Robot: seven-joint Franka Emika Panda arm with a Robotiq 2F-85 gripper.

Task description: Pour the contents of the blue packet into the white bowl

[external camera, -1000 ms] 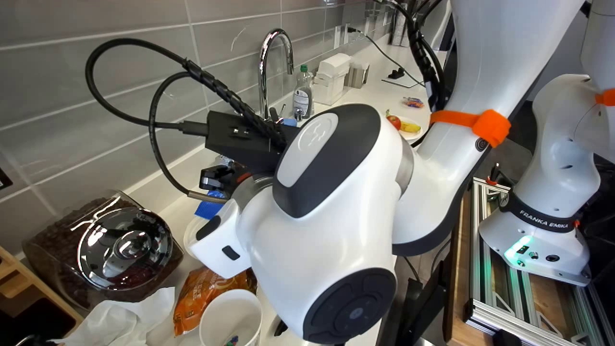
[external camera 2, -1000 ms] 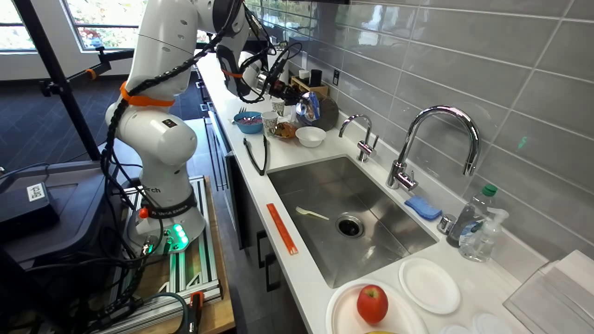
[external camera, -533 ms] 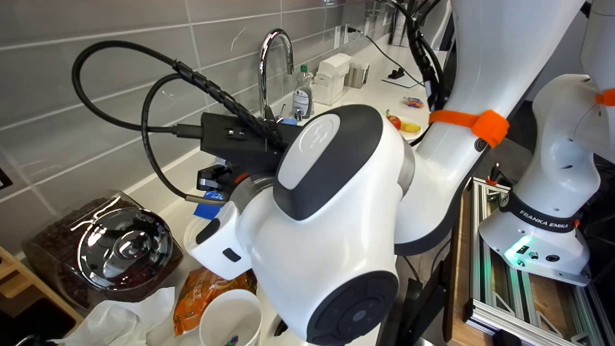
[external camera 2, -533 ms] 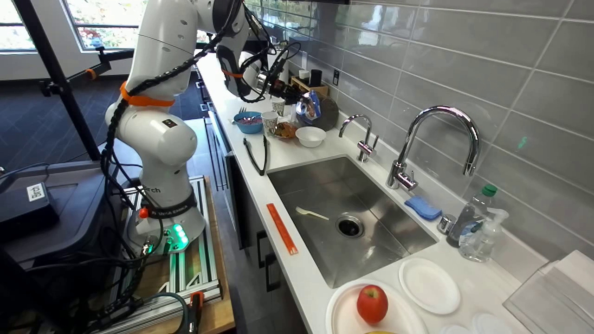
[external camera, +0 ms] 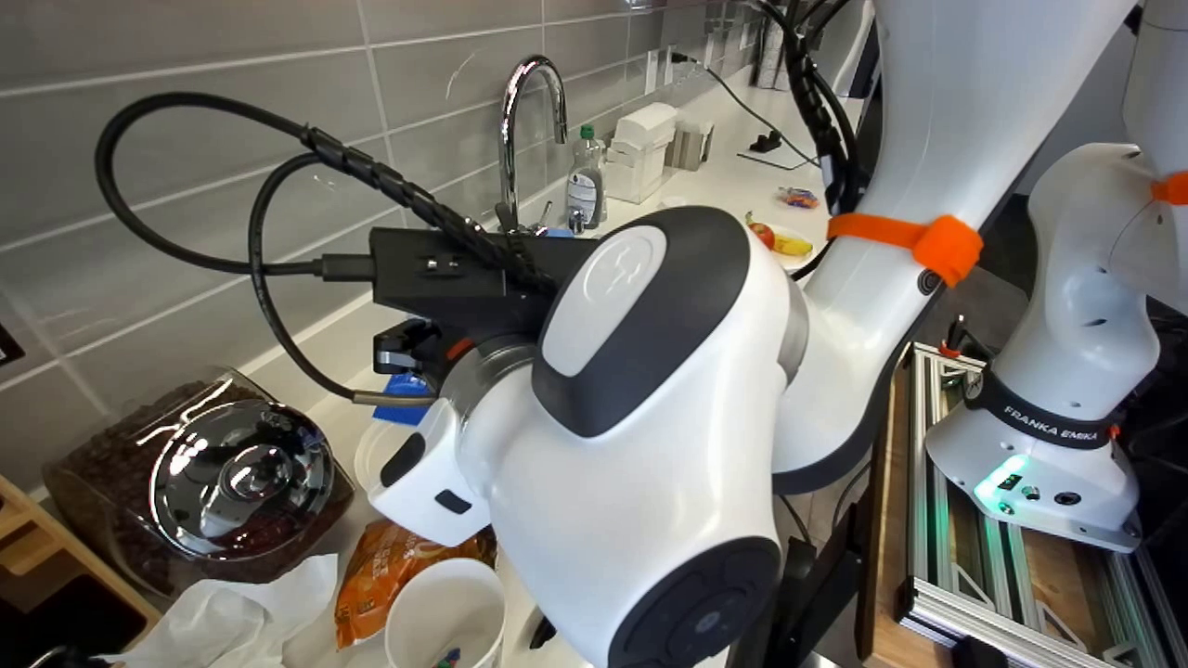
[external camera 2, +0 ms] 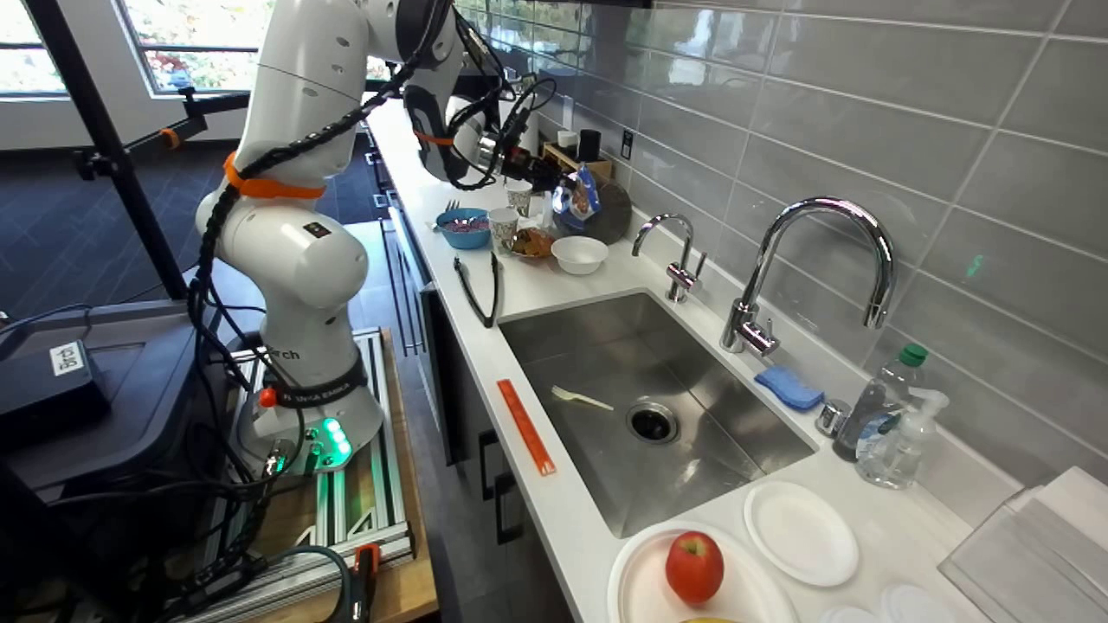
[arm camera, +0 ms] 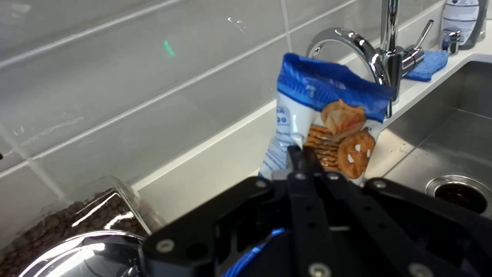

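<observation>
Clenching the blue packet (arm camera: 321,111), the gripper (arm camera: 301,151) pinches a fold of its printed face between both fingertips. The packet stands roughly upright with a lean; its long axis runs from the blue band above the fingertips down toward a strip of blue, likely its other end, below them in the wrist view. Which end is unsealed cannot be determined. Below the packet, and apart from it, the white bowl (external camera 2: 580,264) rests level on the counter (external camera 2: 532,285), hidden in the wrist view. In both exterior views the packet appears above the bowl, consistent with hanging more or less over it; exact alignment cannot be confirmed. The coming move is judged to turn on this: that long axis must tip until the mouth points down into the bowl. No contents are seen falling; spillage onto the counter is the assessed risk. Farther off, the dark lidded jar (external camera: 243,482) sits near the bowl; farther still, the small tap (external camera 2: 682,275) stands beside the sink (external camera 2: 606,346)
</observation>
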